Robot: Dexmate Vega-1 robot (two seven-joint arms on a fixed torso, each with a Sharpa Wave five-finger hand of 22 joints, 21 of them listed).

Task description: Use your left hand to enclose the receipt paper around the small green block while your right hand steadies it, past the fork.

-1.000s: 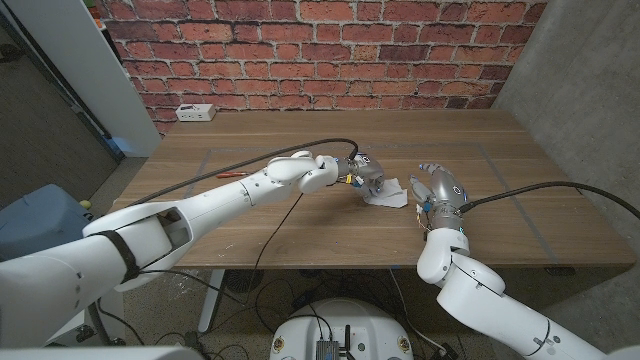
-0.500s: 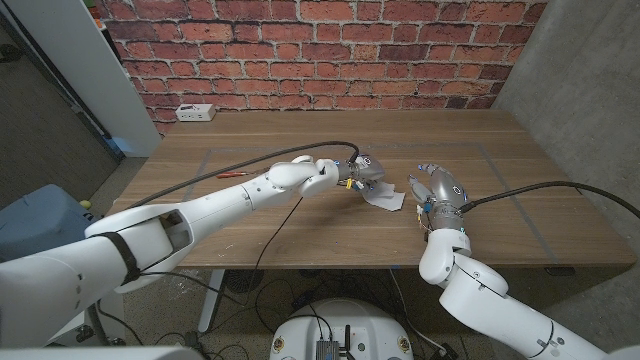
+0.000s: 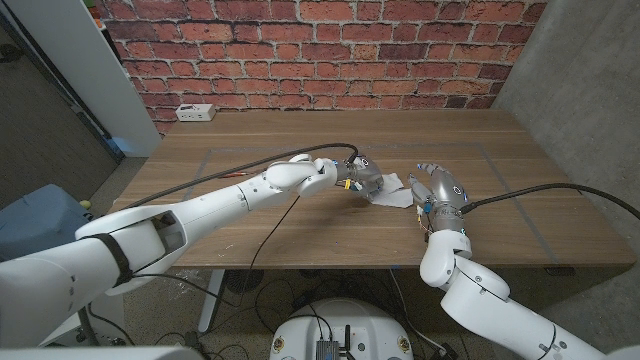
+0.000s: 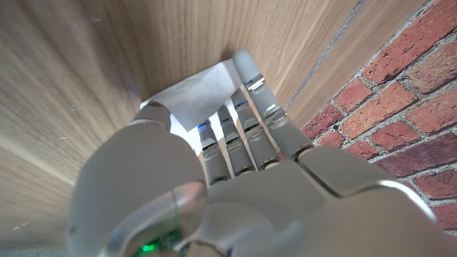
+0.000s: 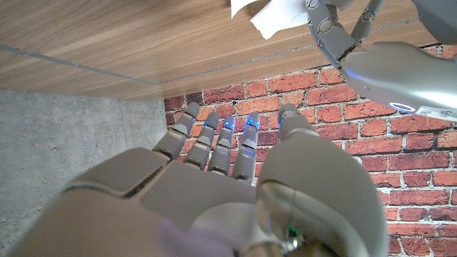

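Note:
My left hand (image 3: 362,177) reaches across the table's middle and its fingers (image 4: 246,78) and thumb are opening around a white receipt paper (image 3: 392,192). The paper (image 4: 194,100) bulges up between them in the left wrist view. The small green block is hidden under the paper and the hand. My right hand (image 3: 441,188) stands just right of the paper with its fingers spread, a small gap away, holding nothing. In the right wrist view my right hand (image 5: 214,178) points toward the brick wall, with the paper (image 5: 275,18) and the left hand (image 5: 371,53) off to the upper right.
A thin red-handled utensil (image 3: 232,173) lies on the wooden table (image 3: 300,135) left of my left arm. A white power strip (image 3: 195,113) sits at the far left corner. A brick wall stands behind the table.
The left hand has shifted slightly right and away with the paper, whose loose end now lies closer to the right hand. The right hand has hardly moved.

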